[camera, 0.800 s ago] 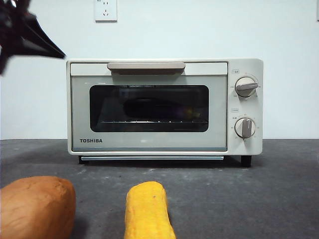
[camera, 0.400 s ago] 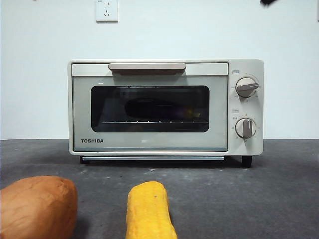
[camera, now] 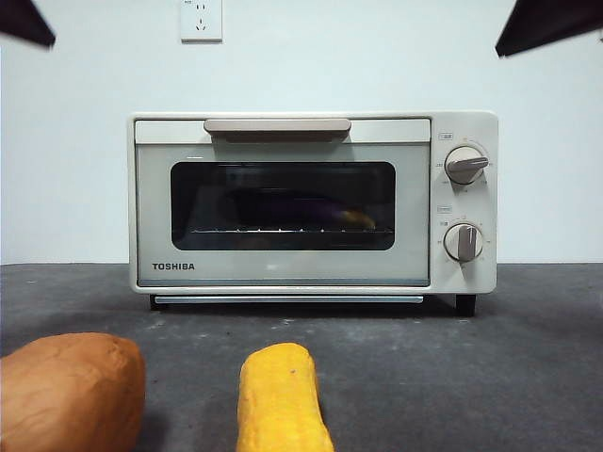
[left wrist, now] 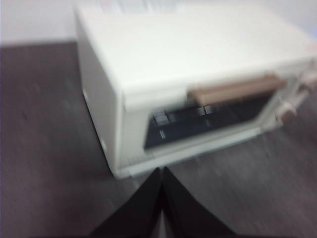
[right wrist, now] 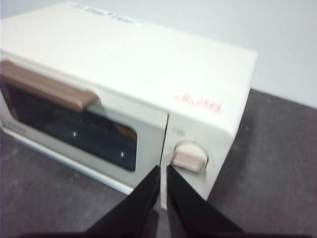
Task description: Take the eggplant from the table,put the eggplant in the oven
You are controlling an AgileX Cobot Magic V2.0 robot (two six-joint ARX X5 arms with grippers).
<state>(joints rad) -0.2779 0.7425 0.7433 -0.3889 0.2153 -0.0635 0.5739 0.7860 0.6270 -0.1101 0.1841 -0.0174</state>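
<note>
White wall behind, one socket [camera: 201,19] on it; since half a second ago black arm tips have appeared at both top corners. On the surface [camera: 471,377] stand one oven [camera: 311,202], door closed, one sweet potato [camera: 71,391], one corn cob [camera: 281,400]. One eggplant [camera: 292,209] lies inside on the rack, well apart from my left fingers [left wrist: 162,171] and right fingers [right wrist: 163,168], both pressed together, empty.

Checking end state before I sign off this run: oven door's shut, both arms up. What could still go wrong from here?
1. The eggplant is only a dark shape behind the oven glass, so its seating on the rack can't be confirmed.
2. The left end effector and right end effector hang close above the oven; a low retreat could clip the handle or upper knob.
3. The corn and sweet potato lie on the table in front; a sweeping arm might nudge them.
</note>
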